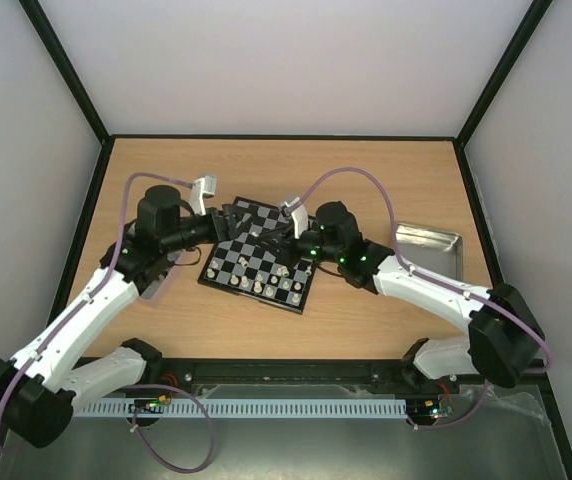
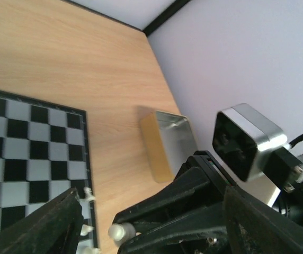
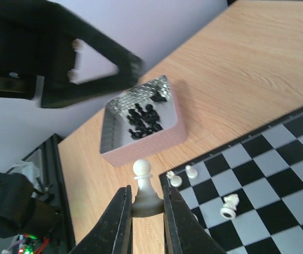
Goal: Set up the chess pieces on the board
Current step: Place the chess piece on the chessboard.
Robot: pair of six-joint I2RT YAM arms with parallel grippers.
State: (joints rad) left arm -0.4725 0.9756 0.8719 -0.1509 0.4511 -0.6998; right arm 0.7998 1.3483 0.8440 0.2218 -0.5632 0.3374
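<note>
Chess pieces (image 1: 266, 287): tiny cream figures, a number of them standing along the near rows of the chessboard (image 1: 224, 268), which sits mid-bench (image 1: 366, 180) between the two arms.

One cream pawn (image 3: 142, 170) is off the squares. It is clenched in the right tool (image 3: 144, 197), whose fingers (image 3: 121, 225) pinch its foot and lower body, with the round head poking clear beyond them. It is held over the middle of the board.

Behind it is a tray (image 3: 141, 144) holding a heap of small black figures (image 3: 143, 117). A silver tray (image 1: 428, 243) sits well off to the right.

As for the left tool (image 1: 230, 217): released, jaws spread wide, nothing in them. It hovers close to the right one over the board's far side.

On the squares near the pawn, a pair of small cream pieces (image 3: 192, 171) stand upright by the rim. A third piece (image 3: 229, 206) looks tipped, its base showing.

Handling, my read:
- These are very light, hard, smooth and narrow-footed, so they'd likely skid or topple at a nudge.
- The low pinch looks right. But it holds the piece nearly level, so it needs turning upright to let the foot meet the square first.
- Setting down wants a gentle let-go and a straight lift away.
- Neighbours stand close, and spreading fingers could knock them over.
</note>
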